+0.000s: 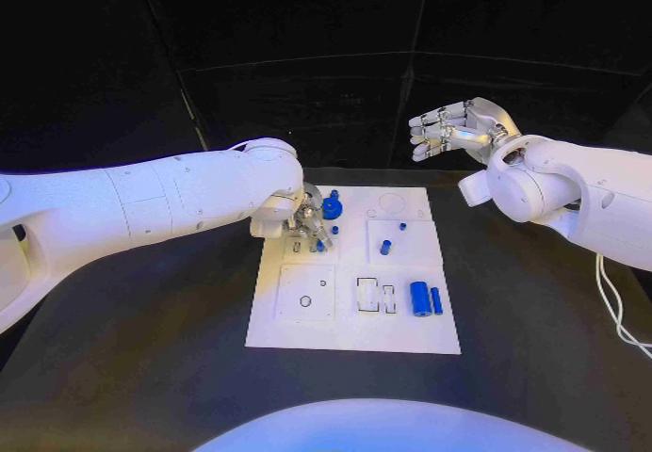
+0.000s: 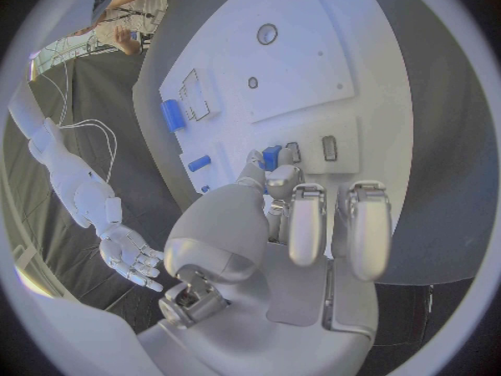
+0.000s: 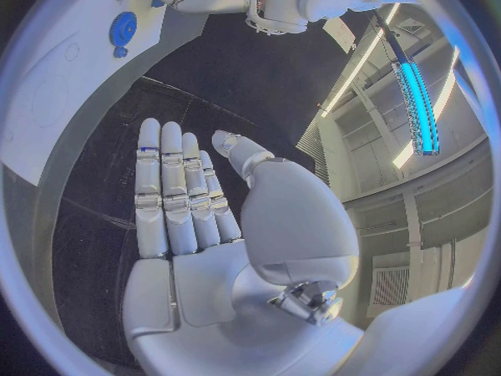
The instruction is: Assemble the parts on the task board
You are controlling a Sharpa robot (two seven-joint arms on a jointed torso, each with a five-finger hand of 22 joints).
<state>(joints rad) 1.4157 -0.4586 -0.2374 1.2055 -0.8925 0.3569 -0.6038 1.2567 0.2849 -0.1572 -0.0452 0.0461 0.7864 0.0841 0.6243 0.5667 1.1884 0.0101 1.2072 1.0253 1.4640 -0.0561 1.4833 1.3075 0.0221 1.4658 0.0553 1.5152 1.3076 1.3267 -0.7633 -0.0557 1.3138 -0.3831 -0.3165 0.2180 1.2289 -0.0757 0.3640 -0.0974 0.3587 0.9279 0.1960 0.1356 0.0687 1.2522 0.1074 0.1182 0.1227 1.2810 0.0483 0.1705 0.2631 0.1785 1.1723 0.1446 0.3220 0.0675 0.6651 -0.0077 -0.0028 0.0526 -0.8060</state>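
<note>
The white task board lies mid-table. My left hand is down on its far left part, beside a blue gear. In the left wrist view the thumb and a finger close in on a small blue part next to two small slots. More small blue parts lie just beside and behind the hand. Two blue pegs rest on the board's right half, and a thick blue cylinder lies near its front right. My right hand hangs high behind the board, fingers side by side, holding nothing.
A thin blue rod lies beside the thick cylinder. The square plate outline at the board's front left has a small hole. Black table surrounds the board. The right wrist view shows the blue gear far from the open palm.
</note>
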